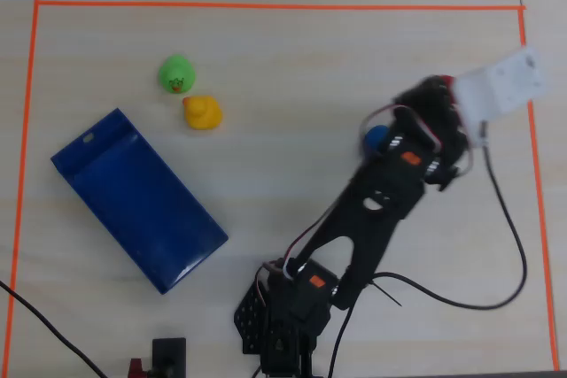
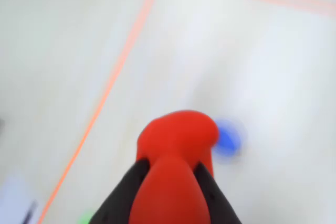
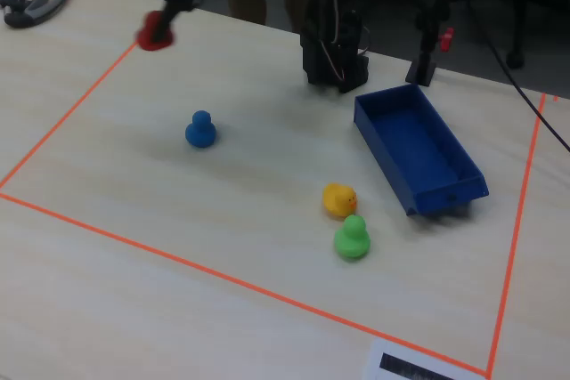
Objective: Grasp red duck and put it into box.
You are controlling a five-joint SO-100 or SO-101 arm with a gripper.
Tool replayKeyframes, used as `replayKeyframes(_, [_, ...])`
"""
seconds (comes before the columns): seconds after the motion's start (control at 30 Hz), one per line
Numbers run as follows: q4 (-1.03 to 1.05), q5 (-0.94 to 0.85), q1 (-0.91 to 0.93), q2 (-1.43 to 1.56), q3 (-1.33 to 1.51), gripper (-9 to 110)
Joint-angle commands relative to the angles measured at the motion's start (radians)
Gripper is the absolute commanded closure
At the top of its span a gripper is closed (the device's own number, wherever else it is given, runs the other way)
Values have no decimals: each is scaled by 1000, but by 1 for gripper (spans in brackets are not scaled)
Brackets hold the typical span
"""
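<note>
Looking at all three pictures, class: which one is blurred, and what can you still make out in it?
The wrist view is blurred: the red duck in the hand is soft-edged, the blue duck behind it a smear. The overhead view is sharp except for the moving gripper, though the arm hides most of the blue duck. The fixed view is clear, evenly lit, with the box crisp.

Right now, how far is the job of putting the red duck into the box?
Done: the tool has grasped the red duck and holds it above the table. In hand: carrying it. Left: moving across to the blue box, which looks empty, and releasing the duck inside.
</note>
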Motion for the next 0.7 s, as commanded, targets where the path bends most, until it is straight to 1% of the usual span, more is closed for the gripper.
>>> replayKeyframes(0.0, [107,124,-273,169,-29,101])
replayKeyframes(0.23, [187,336,-862,252,164,101])
replayKeyframes(0.4, [149,448,-1200,258,368,101])
replayKeyframes(0.5, [95,477,-1324,255,486,101])
replayKeyframes(0.67, [110,477,-1371,242,514,101])
